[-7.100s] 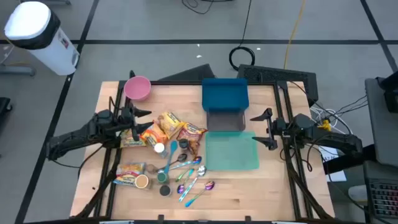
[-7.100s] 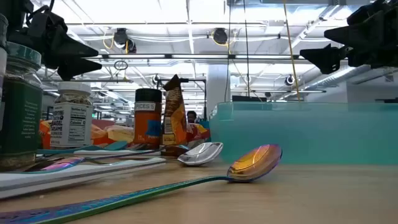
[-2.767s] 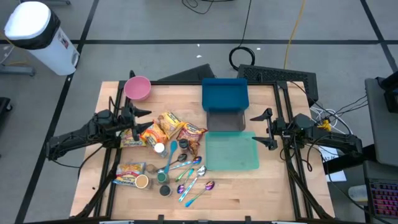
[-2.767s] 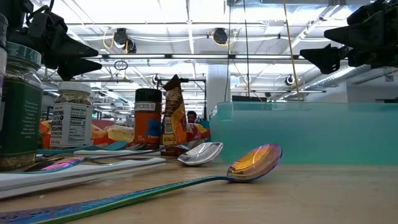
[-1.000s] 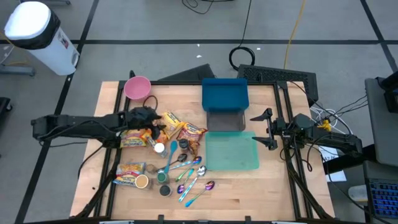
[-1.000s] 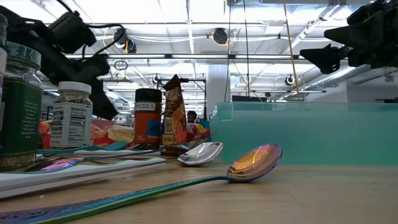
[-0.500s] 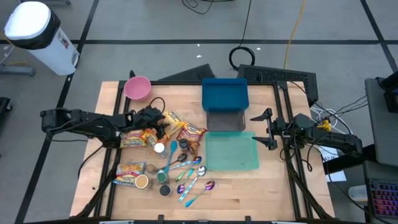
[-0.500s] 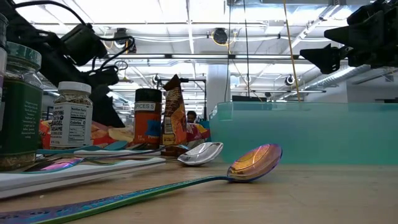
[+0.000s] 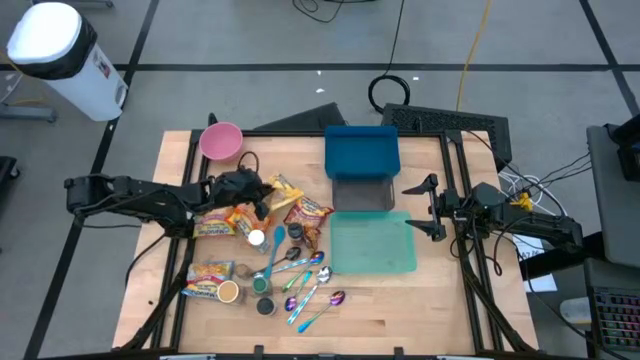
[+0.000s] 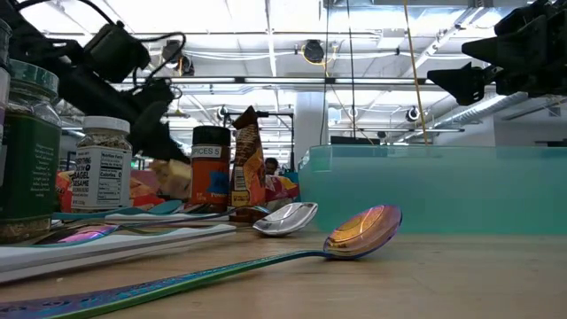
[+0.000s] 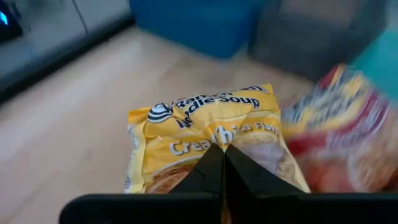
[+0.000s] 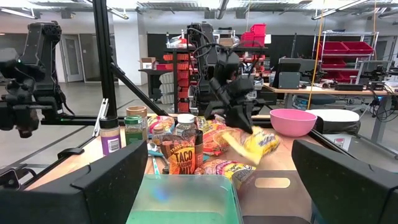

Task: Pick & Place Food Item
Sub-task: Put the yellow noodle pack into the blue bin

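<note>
The yellow noodle soup packet is held at one edge by the left gripper, whose fingers are pressed together on it. In the high view the packet sits above the left-centre of the wooden table, just beside the other snack packets (orange and red wrappers). In the right wrist view it hangs tilted beneath the left gripper, clear of the pile. A pink bowl stands near the far left corner. A blue bin and a teal tray occupy the table's centre. Spice jars and spoons lie nearer the front. The right gripper waits at the right side, fingers spread wide.
</note>
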Motion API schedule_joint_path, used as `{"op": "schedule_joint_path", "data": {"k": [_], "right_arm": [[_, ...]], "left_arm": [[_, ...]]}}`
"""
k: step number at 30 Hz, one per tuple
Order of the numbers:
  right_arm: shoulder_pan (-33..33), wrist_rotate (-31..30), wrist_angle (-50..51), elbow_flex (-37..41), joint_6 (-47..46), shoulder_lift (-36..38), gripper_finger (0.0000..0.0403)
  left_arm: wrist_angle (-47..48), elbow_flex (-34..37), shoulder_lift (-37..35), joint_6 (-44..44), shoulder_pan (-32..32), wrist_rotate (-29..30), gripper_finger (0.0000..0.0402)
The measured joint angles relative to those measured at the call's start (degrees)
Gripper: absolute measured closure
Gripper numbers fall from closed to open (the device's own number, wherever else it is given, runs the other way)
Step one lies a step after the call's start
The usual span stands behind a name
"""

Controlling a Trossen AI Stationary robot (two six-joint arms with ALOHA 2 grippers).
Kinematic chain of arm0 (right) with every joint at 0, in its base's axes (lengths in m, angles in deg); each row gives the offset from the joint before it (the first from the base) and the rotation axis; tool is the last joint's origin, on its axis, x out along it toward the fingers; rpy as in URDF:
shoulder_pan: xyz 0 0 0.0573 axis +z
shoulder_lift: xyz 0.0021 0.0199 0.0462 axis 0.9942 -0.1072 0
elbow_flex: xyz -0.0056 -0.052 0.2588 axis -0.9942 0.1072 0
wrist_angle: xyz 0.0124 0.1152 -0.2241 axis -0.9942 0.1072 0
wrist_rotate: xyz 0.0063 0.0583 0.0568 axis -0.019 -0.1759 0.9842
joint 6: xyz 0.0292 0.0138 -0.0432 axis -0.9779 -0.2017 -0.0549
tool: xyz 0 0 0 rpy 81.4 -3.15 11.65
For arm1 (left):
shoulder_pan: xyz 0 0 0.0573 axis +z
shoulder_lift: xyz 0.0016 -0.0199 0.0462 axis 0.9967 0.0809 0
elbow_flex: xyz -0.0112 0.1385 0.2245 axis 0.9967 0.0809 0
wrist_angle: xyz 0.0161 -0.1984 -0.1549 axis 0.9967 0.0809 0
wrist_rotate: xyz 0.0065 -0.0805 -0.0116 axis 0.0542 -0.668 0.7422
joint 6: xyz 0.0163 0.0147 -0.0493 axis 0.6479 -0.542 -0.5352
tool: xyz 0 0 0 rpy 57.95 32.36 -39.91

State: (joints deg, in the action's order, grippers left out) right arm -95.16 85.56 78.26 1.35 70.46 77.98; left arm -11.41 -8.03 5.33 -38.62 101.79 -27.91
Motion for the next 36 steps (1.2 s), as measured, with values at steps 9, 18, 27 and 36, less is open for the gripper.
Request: {"op": "schedule_joint_path", "data": {"k": [9, 18, 27, 36], "right_arm": [[0.00, 0.00, 0.00, 0.00, -0.01, 0.00, 0.0009], [0.00, 0.00, 0.00, 0.01, 0.00, -0.01, 0.0009], [0.00, 0.00, -0.15, -0.01, -0.01, 0.00, 0.0009], [0.01, -0.15, -1.35, -0.01, 1.49, -0.01, 0.0009]], "left_arm": [[-13.89, 0.00, -0.61, 4.70, 0.00, 0.07, 0.0397], [-17.28, -1.79, -0.61, 7.13, 0.00, 0.07, 0.0396], [-16.49, -4.61, -0.63, 13.01, -0.11, -0.07, 0.0392], [-16.90, -4.79, -0.63, 21.95, -0.11, -0.05, 0.0386]]}}
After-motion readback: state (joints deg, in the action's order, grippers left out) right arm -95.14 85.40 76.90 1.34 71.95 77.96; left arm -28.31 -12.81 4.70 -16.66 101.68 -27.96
